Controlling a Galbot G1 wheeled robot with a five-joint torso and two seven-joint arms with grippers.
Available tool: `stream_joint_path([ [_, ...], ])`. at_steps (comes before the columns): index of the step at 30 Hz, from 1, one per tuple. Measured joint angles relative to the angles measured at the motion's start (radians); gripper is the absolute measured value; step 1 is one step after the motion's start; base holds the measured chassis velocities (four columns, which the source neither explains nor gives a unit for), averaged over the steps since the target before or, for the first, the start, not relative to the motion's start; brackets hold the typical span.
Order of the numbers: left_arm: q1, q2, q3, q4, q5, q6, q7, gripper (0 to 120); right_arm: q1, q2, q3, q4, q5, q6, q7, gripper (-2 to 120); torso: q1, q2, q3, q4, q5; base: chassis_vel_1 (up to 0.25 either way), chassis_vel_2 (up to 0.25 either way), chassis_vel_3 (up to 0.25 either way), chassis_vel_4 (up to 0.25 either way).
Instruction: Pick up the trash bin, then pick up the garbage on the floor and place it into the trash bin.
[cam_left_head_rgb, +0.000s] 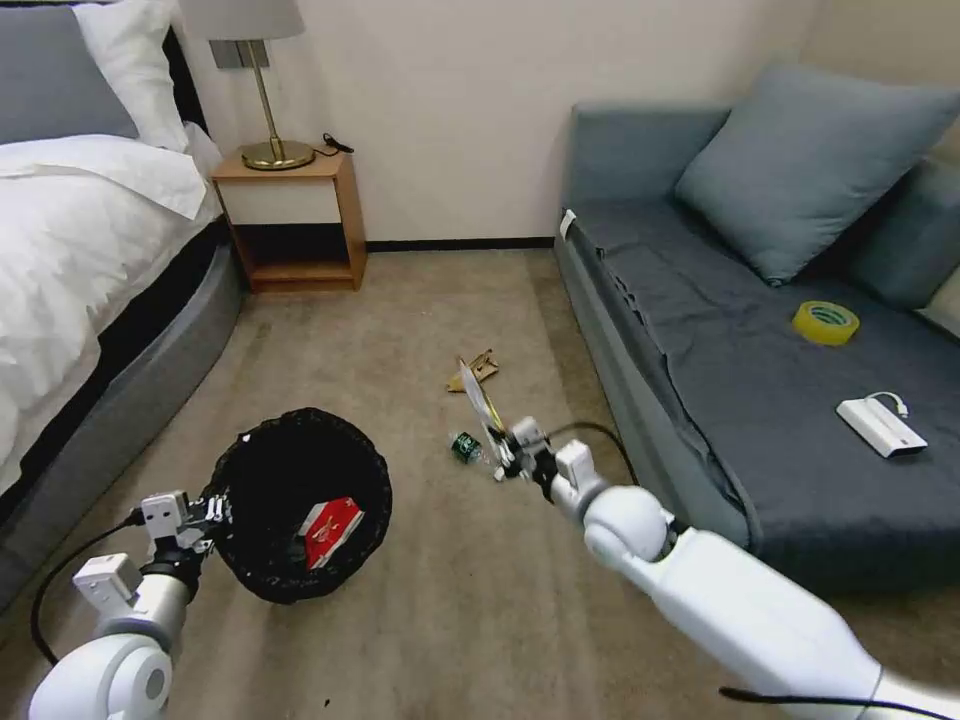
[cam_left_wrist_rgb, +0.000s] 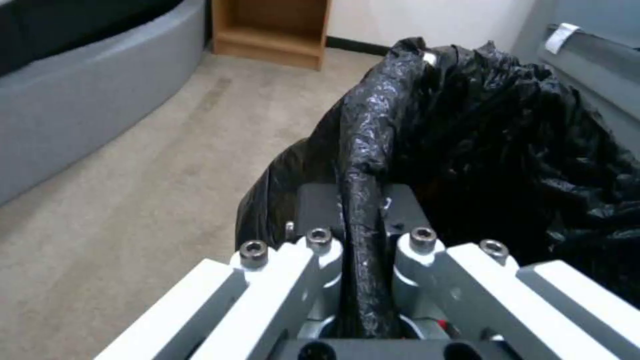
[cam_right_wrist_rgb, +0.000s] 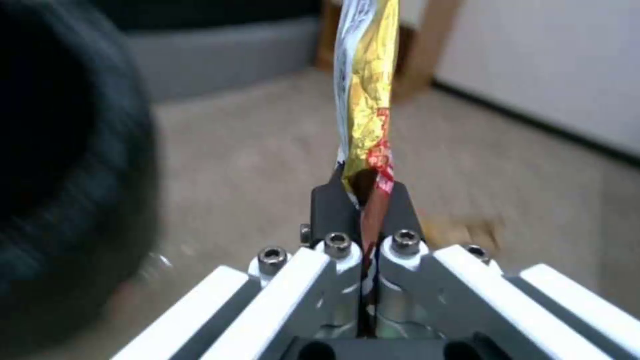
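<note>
The trash bin (cam_left_head_rgb: 300, 500), lined with a crinkly black bag, hangs low at my left. My left gripper (cam_left_head_rgb: 215, 515) is shut on its rim (cam_left_wrist_rgb: 363, 165). A red-white snack wrapper (cam_left_head_rgb: 332, 528) lies inside it. My right gripper (cam_left_head_rgb: 510, 452) is shut on the gold-red snack wrapper (cam_left_head_rgb: 480, 400), which stands up thin from the fingers (cam_right_wrist_rgb: 363, 90), to the right of the bin. On the carpet beneath lie a small clear bottle with a green label (cam_left_head_rgb: 465, 446) and crumpled brown paper (cam_left_head_rgb: 474, 370).
A grey sofa (cam_left_head_rgb: 700, 330) runs along the right, with a yellow tape roll (cam_left_head_rgb: 826, 322) and a white box with a cable (cam_left_head_rgb: 880, 426) on it. A bed (cam_left_head_rgb: 90, 250) is at the left and a wooden nightstand (cam_left_head_rgb: 295, 215) with a lamp at the back.
</note>
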Motion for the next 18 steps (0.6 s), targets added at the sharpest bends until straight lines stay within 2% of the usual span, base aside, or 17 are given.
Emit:
stream_joint_path([
  [4, -0.011, -0.003, 0.027, -0.005, 0.002, 0.009, -0.004, 4, 0.062, -0.007, -0.058, 0.098, 0.04, -0.006, -0.002, 0, 0.0, 0.0, 0.0, 0.0, 0.0, 0.0, 0.0, 0.0, 0.0],
  [9, -0.012, -0.002, 0.035, -0.02, 0.003, 0.016, -0.009, 4, 0.099, -0.005, -0.143, 0.153, 0.066, -0.002, -0.009, 0, 0.0, 0.0, 0.0, 0.0, -0.0001, 0.0, 0.0, 0.0, 0.0],
  [18, 0.002, -0.002, 0.051, -0.058, -0.002, 0.026, -0.018, 4, 0.105, 0.031, -0.289, 0.153, 0.043, 0.003, -0.022, 0, 0.0, 0.0, 0.0, 0.0001, 0.0, 0.0, 0.0, 0.0, 0.0],
])
